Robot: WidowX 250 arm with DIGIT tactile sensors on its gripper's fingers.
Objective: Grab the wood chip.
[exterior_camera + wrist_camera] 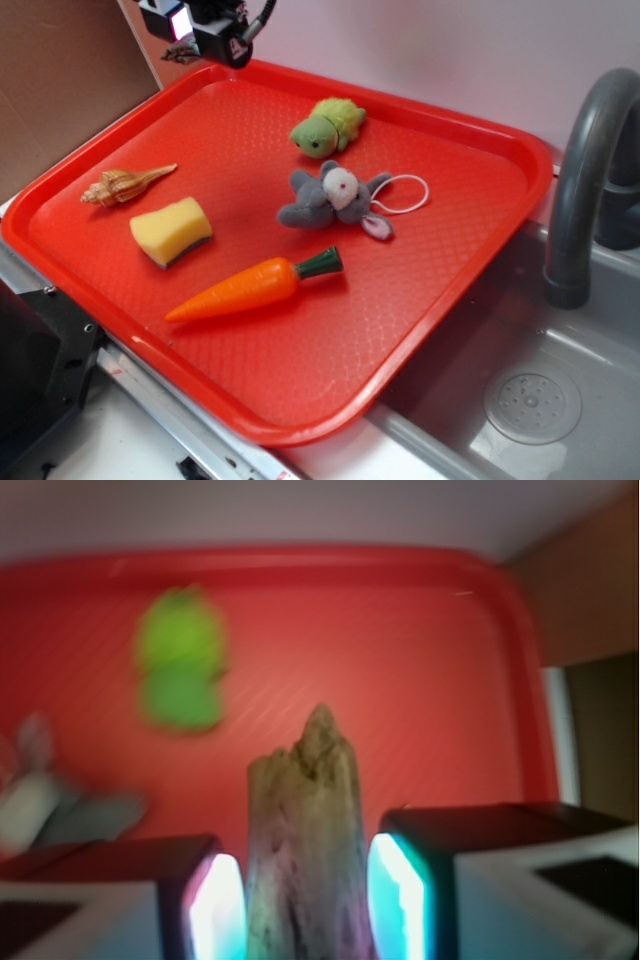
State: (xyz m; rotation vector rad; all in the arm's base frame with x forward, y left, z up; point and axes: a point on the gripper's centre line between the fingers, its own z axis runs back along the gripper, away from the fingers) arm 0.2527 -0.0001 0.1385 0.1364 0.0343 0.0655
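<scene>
Gripper (305, 900) is clamping the wood chip (305, 830) at its lower sides; it is looking light, stiff, rough

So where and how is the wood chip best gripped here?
As the wrist view shows: across its narrow width near the lower end, the fingers on either long side. The wood chip is elongated, tapering to a jagged tip, so its thicker lower body offers the steadier hold.

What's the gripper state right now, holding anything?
Gripper: closed on the wood chip, which stands up between the fingers, raised above the red tray near its far corner.
</scene>
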